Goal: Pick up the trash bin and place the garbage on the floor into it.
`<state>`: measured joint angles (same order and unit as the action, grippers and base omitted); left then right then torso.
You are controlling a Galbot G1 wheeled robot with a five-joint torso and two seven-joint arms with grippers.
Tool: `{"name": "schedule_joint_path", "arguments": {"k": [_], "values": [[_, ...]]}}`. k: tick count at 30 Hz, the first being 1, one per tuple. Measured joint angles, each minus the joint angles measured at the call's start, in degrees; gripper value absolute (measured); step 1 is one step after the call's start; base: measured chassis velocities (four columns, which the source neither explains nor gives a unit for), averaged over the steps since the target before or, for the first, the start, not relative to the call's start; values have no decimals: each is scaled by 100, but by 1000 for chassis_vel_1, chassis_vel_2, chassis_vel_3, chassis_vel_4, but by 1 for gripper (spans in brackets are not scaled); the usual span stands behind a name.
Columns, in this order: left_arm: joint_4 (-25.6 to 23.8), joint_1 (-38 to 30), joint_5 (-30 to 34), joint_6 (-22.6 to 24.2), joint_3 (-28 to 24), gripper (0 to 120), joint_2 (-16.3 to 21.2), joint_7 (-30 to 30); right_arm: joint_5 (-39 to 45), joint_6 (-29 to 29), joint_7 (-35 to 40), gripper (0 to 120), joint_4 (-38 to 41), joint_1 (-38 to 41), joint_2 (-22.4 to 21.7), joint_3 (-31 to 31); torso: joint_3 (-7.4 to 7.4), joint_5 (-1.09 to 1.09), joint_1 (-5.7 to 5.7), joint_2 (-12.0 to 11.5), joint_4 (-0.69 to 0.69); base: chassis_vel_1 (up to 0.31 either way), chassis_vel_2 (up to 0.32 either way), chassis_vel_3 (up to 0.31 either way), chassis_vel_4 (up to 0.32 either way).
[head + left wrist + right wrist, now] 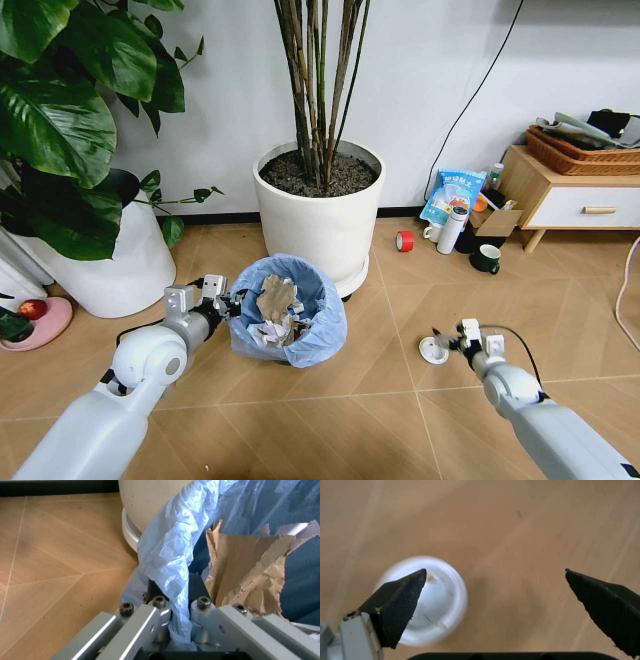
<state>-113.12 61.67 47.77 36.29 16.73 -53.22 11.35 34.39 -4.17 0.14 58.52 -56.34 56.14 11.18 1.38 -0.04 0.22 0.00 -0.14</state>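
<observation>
The left gripper (222, 296) is clamped on the rim of the trash bin (310, 335), which sits on the herringbone floor (380, 330) just in front of a white plant pot (320, 225). The left wrist view shows what the head view cannot: the fingers (202, 609) pinch a fold of the light-blue bag (170, 555), with torn brown paper (245, 566) inside (beside white wads). The right gripper (455, 345) hangs low, jaws spread wide, over a white disc (437, 600); it seems to be a lid, though blurred.
</observation>
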Motion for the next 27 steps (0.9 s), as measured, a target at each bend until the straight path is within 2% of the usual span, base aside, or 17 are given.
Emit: {"name": "schedule_joint_path", "arguments": {"k": [8, 27], "values": [[-17, -16, 19, -3, -41, 0, 20, -2, -45, 293, -350, 100, -870, 260, 182, 43, 0, -3, 0, 0, 1, 0, 0, 0, 0], [-5, -33, 3, -20, -107, 0, 13, 4, -38, 535, -630, 99, -1537, 581, 755, 3, 0, -1, 0, 0, 1, 0, 0, 0, 0]]}}
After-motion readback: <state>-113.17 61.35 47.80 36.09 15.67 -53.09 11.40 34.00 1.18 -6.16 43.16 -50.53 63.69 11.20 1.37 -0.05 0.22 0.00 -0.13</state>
